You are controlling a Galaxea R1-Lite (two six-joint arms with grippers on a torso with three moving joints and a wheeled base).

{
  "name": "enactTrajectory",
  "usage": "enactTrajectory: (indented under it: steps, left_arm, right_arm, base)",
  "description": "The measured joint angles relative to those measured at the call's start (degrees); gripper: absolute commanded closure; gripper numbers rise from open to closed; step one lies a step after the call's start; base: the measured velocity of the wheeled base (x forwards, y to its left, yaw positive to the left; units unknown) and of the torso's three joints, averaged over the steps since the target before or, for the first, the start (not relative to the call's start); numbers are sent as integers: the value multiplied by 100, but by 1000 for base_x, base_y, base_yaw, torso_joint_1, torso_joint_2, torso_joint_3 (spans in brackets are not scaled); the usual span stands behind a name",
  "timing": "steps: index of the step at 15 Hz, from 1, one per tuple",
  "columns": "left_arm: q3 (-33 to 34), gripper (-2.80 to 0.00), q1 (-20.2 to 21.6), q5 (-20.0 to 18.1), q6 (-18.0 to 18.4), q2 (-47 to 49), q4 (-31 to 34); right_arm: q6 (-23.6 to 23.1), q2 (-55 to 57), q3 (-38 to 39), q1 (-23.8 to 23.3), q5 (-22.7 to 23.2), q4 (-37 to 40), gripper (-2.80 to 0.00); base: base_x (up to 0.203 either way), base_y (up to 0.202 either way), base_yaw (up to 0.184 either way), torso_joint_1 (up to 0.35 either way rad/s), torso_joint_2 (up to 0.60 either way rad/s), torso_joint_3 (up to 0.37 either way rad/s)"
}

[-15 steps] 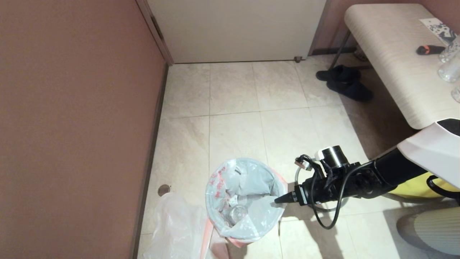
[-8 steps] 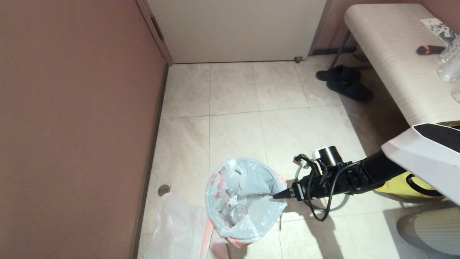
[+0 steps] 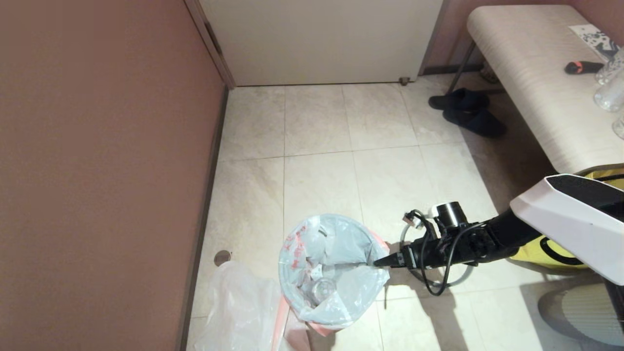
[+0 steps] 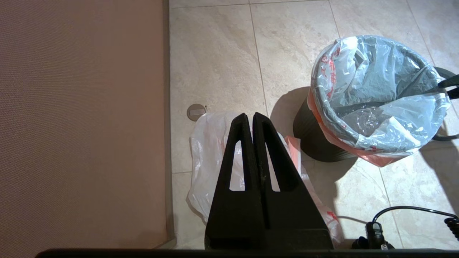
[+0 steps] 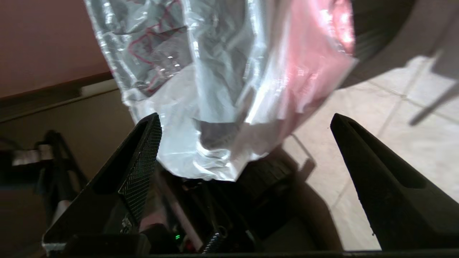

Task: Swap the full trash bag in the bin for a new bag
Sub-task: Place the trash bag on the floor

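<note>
Where crinkled plastic lines the bin [image 3: 312, 319], new bag [image 3: 239, 312] lies limp.

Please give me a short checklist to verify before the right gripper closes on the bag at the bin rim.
1. Right gripper open: ok.
2. Folded-over edge of the full bag between its fingers: ok.
3. Bin upright: ok.
4. Grey hoop free of the grasp: ok.
5. New bag lying on the floor beside the bin, clear of the grasp: ok.
6. Left gripper shut, parked above the new bag: ok.
</note>
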Motion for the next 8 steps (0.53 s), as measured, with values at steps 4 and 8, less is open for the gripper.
enactTrajectory:
  steps: [4,8]
  left_arm:
    - [0,0,0,-1,-3,0,-1]
    - [0,0,0,0,-2,0,1]
  right_arm:
    - [247,186,-223,57,456,-25,-280]
    - [276,239,-248,106,536,-31,-280]
  base:
    - [0,0,0,0,0,0]
    - [0,0,0,0,0,0]
